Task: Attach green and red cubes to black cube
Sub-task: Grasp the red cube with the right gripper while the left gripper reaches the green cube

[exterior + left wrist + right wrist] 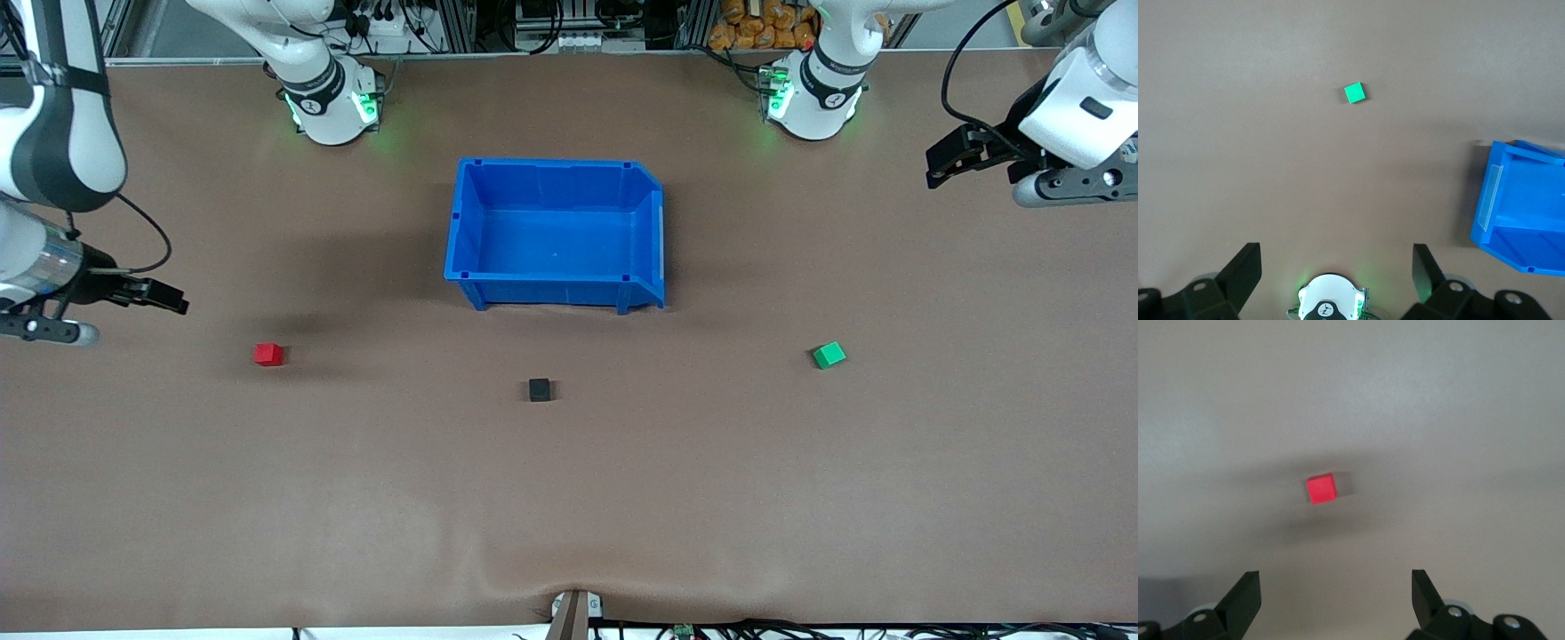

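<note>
In the front view, the right gripper (169, 298) hangs over the table near the red cube (268, 354), and the left gripper (944, 164) is up over its own end, well apart from the green cube (829, 355). The black cube (539, 389) lies between the two cubes.

The left wrist view shows spread fingers (1245, 270) and the green cube ahead, with the blue bin (1511, 213) to one side.

In the right wrist view the fingers (1245, 593) are also apart, and the red cube sits ahead, centred between them. The right arm seems better placed to pick first.
</note>
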Motion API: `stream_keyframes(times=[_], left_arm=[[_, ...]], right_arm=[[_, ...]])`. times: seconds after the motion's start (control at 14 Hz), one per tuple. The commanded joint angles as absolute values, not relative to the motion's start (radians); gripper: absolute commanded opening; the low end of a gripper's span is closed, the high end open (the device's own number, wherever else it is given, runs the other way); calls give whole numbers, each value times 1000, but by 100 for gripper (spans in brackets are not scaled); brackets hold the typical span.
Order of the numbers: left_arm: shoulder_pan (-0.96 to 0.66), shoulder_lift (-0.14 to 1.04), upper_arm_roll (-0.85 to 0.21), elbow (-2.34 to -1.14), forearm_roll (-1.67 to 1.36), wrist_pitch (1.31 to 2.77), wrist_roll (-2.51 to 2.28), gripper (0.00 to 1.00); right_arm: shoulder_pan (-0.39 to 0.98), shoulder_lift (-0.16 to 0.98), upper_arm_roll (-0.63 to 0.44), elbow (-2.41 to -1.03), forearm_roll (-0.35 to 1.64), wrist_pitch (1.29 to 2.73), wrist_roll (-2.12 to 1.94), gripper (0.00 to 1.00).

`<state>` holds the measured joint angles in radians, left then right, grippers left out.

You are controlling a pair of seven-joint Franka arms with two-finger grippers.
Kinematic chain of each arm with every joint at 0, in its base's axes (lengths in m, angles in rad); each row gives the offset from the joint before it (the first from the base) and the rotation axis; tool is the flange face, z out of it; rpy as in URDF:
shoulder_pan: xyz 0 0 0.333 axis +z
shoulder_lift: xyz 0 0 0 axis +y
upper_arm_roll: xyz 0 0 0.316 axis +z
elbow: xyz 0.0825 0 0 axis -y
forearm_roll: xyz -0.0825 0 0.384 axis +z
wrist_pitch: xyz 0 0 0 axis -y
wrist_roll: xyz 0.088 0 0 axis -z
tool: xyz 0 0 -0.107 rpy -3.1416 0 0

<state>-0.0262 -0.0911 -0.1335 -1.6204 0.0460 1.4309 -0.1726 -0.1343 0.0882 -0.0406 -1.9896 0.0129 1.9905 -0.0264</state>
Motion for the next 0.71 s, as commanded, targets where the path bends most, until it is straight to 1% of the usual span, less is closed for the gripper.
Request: stream_keyframes(times=[0.0, 0.21, 0.43, 0.64], left_arm=[[-32, -68, -158, -1623, 54, 1454, -187, 100], [-31, -46, -158, -1629, 54, 1459, -187, 100], [-15, 1, -156, -1637, 54, 1474, -187, 100], [12, 66, -158, -1629, 51, 1494, -187, 100]], right_arm=[[-135, 123, -32, -2014, 15, 2037, -23, 100], [-123, 147, -32, -2104, 8, 2210, -35, 100], [-83, 216, -32, -2111, 2, 2317, -35, 100], [-61, 314, -32, -2111, -5, 2416, -79, 100]])
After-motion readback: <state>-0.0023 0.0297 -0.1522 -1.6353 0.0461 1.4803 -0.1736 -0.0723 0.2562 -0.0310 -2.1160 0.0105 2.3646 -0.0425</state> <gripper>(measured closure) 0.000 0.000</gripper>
